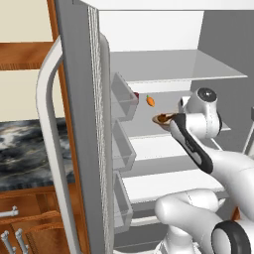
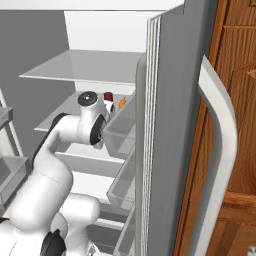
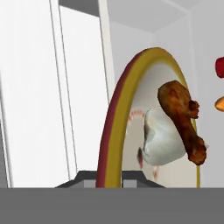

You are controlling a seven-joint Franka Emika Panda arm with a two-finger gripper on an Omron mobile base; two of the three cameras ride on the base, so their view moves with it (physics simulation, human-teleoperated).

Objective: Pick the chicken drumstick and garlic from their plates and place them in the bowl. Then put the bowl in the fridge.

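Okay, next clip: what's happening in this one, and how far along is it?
The arm is reaching into the open fridge with its gripper shut on the rim of the bowl. The chicken drumstick and the garlic are both already in the bowl. In the left base view the bowl sits level with a middle shelf, near a small orange item and a red one further back. Whether the bowl rests on the shelf yet is unclear.
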